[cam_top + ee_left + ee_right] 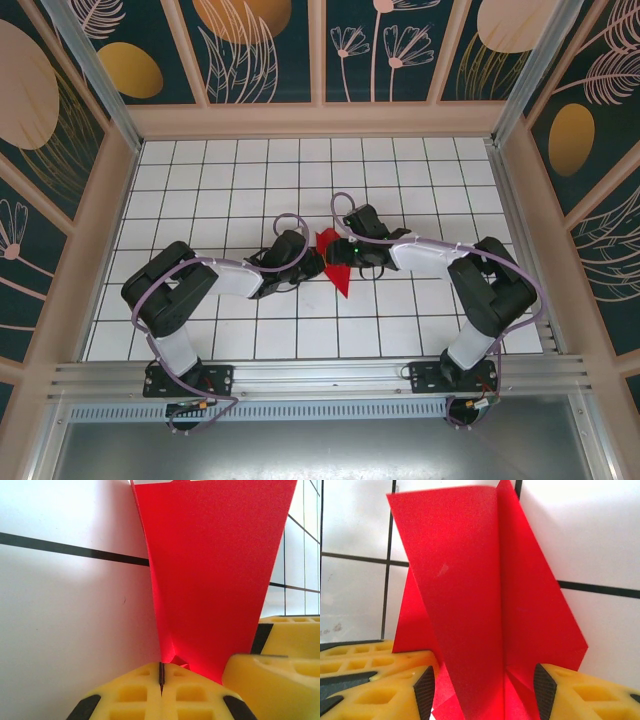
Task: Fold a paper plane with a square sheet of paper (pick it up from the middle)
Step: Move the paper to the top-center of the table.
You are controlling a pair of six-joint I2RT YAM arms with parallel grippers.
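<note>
The red paper [335, 268] is partly folded and stands up off the white grid table [230, 180] near its middle, between the two grippers. In the left wrist view its creased panel [215, 570] rises straight from the tips of my left gripper [161, 674], whose yellow fingers are pressed together on the paper's lower edge. My right gripper [485, 695] is open, with the folded flaps [470, 595] standing between its two black pads [425, 690]. From above, the left gripper [312, 262] and the right gripper [348, 252] nearly touch across the paper.
One yellow finger of the right gripper [272, 672] sits close beside my left fingertips. Wooden walls [115, 190] ring the table on three sides. An aluminium rail [320, 378] runs along the near edge by the arm bases.
</note>
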